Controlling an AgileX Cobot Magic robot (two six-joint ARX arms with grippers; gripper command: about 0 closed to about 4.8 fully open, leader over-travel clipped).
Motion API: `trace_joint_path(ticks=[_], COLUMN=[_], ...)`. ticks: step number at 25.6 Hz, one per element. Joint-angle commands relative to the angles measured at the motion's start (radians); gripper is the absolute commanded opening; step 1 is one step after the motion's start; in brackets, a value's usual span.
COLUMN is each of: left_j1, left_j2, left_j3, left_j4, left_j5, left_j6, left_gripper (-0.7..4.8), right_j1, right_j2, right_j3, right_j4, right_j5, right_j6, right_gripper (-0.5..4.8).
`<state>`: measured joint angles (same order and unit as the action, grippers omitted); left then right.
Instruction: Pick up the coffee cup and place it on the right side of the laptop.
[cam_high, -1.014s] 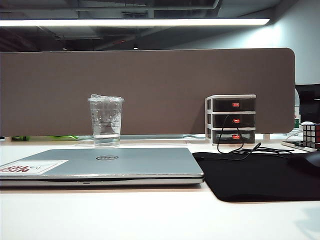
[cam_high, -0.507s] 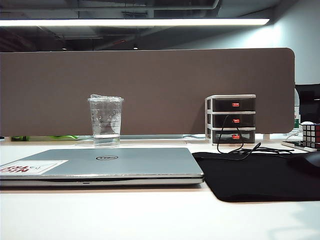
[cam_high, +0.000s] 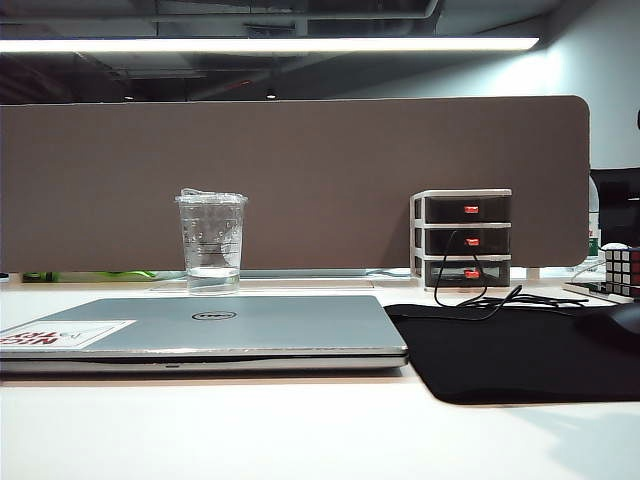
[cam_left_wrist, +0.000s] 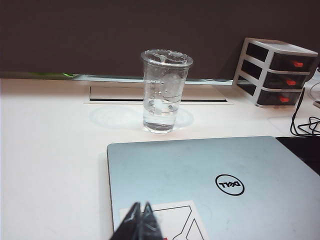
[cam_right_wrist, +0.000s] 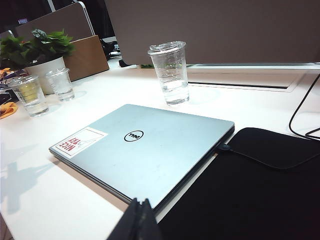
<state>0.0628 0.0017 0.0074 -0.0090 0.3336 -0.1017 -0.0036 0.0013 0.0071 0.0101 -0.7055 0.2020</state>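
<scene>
White tabletop (cam_high: 300, 430) in front of a brown partition (cam_high: 300, 180). Coffee cup (cam_high: 212, 241) upright just behind the closed laptop (cam_high: 200, 335), apart from it, a little clear liquid at its bottom. Black mouse mat (cam_high: 510, 350) touching the laptop's right edge; small drawer unit (cam_high: 463, 238) behind the mat. Left pincer (cam_left_wrist: 139, 225) pinched together, holding nothing, above the laptop's sticker corner. Right pincer (cam_right_wrist: 137, 220) likewise pinched together and empty, near the laptop's front edge beside the mat.
</scene>
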Motion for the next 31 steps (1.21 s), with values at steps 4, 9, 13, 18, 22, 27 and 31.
trace_joint_path(ticks=[4, 9, 13, 18, 22, 27, 31], left_j1=[0.0, 0.0, 0.0, 0.002, 0.002, 0.002, 0.002], left_j2=[0.0, 0.003, 0.004, 0.033, 0.126, 0.444, 0.669], left_j3=[0.0, 0.004, 0.005, 0.062, 0.111, 0.198, 0.245], left_j4=[0.207, 0.257, 0.286, 0.286, 0.291, 0.526, 0.638], left_j5=[0.011, 0.01, -0.024, -0.07, -0.06, -0.059, -0.027], left_j6=[-0.007, -0.019, -0.039, -0.061, -0.062, -0.047, -0.021], left_gripper=[1.64, 2.44, 4.04, 4.08, 4.09, 4.72, 4.79], right_j1=[0.0, 0.0, 0.0, 0.0, 0.0, 0.0, 0.0], right_j2=[-0.002, -0.002, -0.002, -0.002, -0.002, -0.002, -0.002], right_j3=[-0.006, -0.006, -0.006, -0.006, -0.006, -0.006, -0.006], right_j4=[0.017, 0.017, 0.017, 0.017, 0.017, 0.017, 0.017], right_j5=[-0.004, -0.008, -0.009, -0.023, -0.039, -0.038, -0.037], right_j6=[0.005, 0.005, 0.008, 0.008, 0.008, 0.008, 0.008], right_gripper=[-0.01, -0.01, -0.01, -0.01, -0.01, -0.01, -0.01])
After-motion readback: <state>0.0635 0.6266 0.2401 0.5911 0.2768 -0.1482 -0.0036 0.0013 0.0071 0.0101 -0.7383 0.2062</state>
